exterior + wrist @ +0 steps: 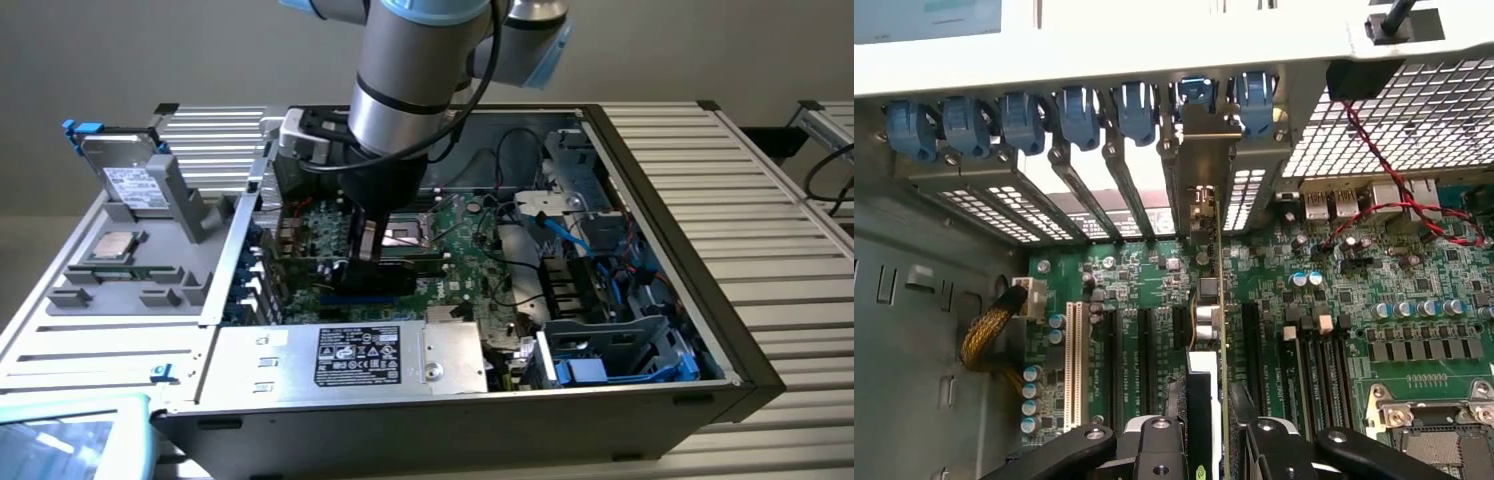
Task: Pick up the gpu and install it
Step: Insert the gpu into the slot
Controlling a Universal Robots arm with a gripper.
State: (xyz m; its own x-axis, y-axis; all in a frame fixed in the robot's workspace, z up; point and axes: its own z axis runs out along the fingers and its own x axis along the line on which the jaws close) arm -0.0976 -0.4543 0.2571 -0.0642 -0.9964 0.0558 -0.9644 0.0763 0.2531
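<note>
- gripper [1209,455]: jaws clamped on either side of gpu [1209,320].
- gpu edge-on, upright among motherboard [1354,300] slots.
- metal bracket [1204,160] at gpu's far end, ahead of gripper, in row of blue clips [1076,112].

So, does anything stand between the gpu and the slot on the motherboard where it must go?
Nothing visible does. The hand holds the gpu on edge, low over the expansion slots of the motherboard, its metal bracket among the blue clips. The slot directly under it is hidden by the card itself.
</note>
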